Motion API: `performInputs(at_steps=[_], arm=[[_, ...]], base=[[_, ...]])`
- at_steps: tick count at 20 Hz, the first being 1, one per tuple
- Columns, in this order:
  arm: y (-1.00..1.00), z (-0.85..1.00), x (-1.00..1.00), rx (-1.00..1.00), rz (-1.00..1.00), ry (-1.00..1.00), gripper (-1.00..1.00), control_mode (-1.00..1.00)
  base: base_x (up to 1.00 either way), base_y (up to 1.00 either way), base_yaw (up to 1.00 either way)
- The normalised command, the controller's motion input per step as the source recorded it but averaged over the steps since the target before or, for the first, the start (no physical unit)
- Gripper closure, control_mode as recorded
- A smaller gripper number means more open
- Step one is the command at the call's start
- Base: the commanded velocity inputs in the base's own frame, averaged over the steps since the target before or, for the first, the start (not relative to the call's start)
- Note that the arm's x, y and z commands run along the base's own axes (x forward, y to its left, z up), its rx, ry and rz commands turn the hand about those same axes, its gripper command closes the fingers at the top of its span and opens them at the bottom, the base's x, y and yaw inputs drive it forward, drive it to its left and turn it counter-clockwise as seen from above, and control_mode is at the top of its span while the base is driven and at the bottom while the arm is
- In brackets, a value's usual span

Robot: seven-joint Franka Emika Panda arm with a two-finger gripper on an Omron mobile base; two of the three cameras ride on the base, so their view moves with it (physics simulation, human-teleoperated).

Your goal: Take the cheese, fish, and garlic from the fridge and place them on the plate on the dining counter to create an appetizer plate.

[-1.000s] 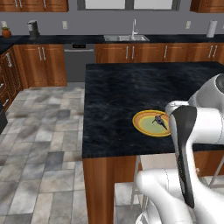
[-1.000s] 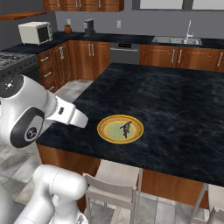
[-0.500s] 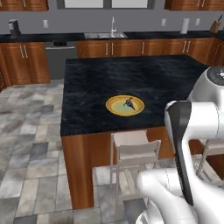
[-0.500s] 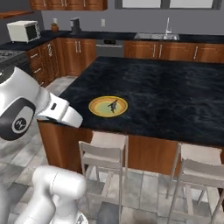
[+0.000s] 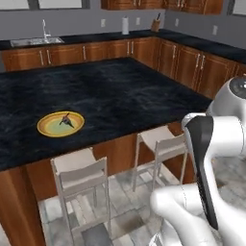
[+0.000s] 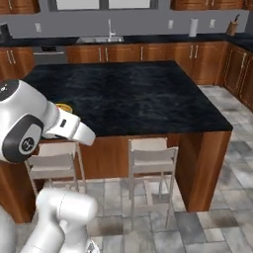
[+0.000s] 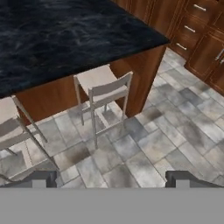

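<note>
The plate, orange-rimmed with a pale centre, lies on the black marbled dining counter near its front edge. The slim dark fish rests on it. In the right base view my white arm covers all but a sliver of the plate on the dining counter. My gripper is open with nothing between its fingertips. It looks down over the tiled floor beside the corner of the dining counter. The cheese, the garlic and the fridge are out of view.
Two pale stools stand along the island's near side, as do the stools. A wall counter with a sink runs along the back, and wooden cabinets line the right. Grey floor tiles spread beyond the island's corner.
The whole picture has shifted, so the base has turned right and backed away from the island. The plate now sits further left in the left base view. The gripper has stayed open.
</note>
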Motion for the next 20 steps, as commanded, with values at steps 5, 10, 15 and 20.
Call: performInputs(at_steps=[5,10,15,20], arm=[[0.00,0.00,0.00,0.00,0.00,0.00,-1.00,1.00],[0.00,0.00,0.00,0.00,0.00,0.00,-1.00,1.00],[0.00,0.00,0.00,0.00,0.00,0.00,-1.00,1.00],[0.00,0.00,0.00,0.00,0.00,0.00,-1.00,1.00]], base=[[0.29,-0.48,-0.67],[0.38,-0.72,-0.59],[0.61,-0.74,-0.54],[0.67,-0.71,-0.50]])
